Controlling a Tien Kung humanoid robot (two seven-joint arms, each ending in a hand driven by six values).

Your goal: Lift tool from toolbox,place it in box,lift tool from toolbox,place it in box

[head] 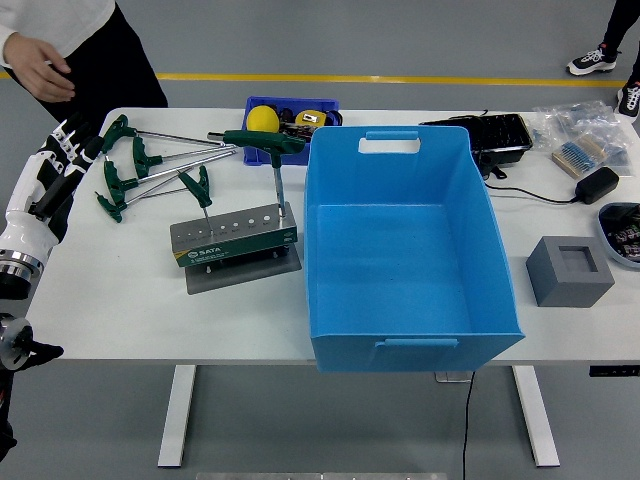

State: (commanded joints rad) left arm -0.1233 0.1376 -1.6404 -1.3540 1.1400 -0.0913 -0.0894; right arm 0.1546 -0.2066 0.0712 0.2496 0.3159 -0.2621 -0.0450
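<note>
A grey and green tool stand (pixel 235 238) sits on a metal plate left of the big blue box (pixel 410 300), which is empty. Two green T-handle wrenches stand upright in the stand: a small one (pixel 196 186) at its left and a tall one (pixel 264 140) at its right end, close to the box wall. Several more green T-handle wrenches (pixel 140 165) lie loose on the table behind the stand. My left hand (pixel 62 150) hovers at the table's left edge, fingers spread and holding nothing, well left of the stand.
A small blue bin (pixel 322 106) with a yellow ball and a tape measure stands behind the stand. A black tray (pixel 482 135), a power adapter (pixel 598 184), a bag and a grey foam block (pixel 568 270) lie right of the box. A person's hand (pixel 40 72) hangs at top left.
</note>
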